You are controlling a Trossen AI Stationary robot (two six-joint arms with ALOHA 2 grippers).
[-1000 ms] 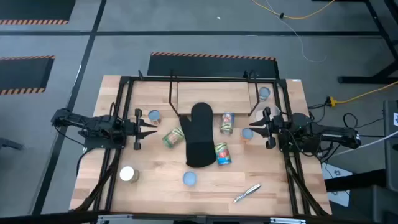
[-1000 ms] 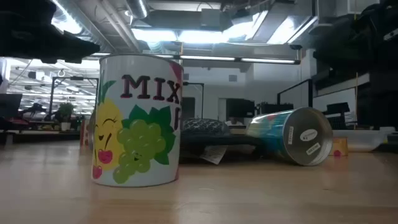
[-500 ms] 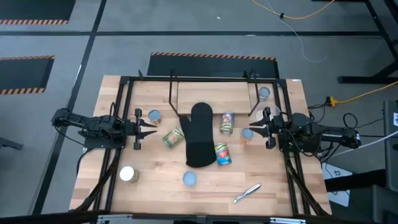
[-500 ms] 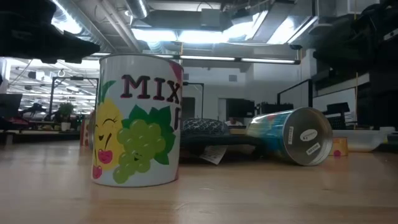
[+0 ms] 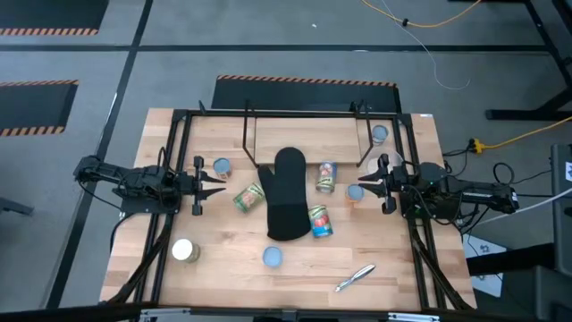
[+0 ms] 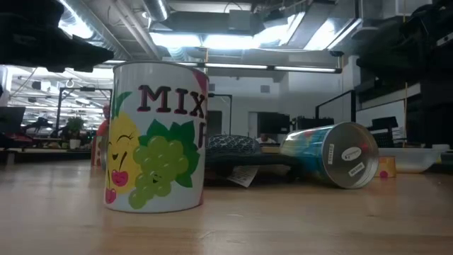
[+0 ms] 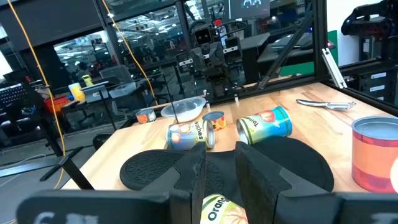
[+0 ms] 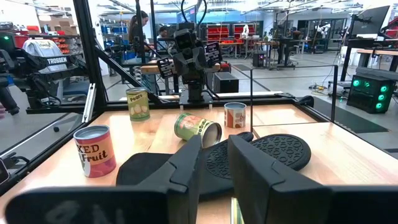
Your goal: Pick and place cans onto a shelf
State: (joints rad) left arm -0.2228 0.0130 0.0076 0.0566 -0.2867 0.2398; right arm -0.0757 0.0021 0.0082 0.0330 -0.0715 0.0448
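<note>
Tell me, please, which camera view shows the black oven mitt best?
The high view: the oven mitt shows whole there, flat on the table's middle among lying cans. Both wrist views show its patterned surface and plain cuff beyond that arm's own fingers. The low view shows just a dark edge behind the upright can.

Black mitt point(image 5: 286, 194) blocks mid-table; cans point(image 5: 248, 197) flank it.

The left gripper point(image 7: 221, 177) is held well above the wooden desk point(image 7: 311, 121), jaws parted slightly above an orange-labelled can point(image 7: 219, 208). Ahead, a black oven mitt point(image 7: 149, 168) is lying flat. Beyond it, two cans are lying on their sides: a tomato can point(image 7: 264, 124) and another point(image 7: 188, 135). An upright red can point(image 7: 375, 152) is standing well apart, near a silvery pen-like item point(image 7: 325, 104).
</note>
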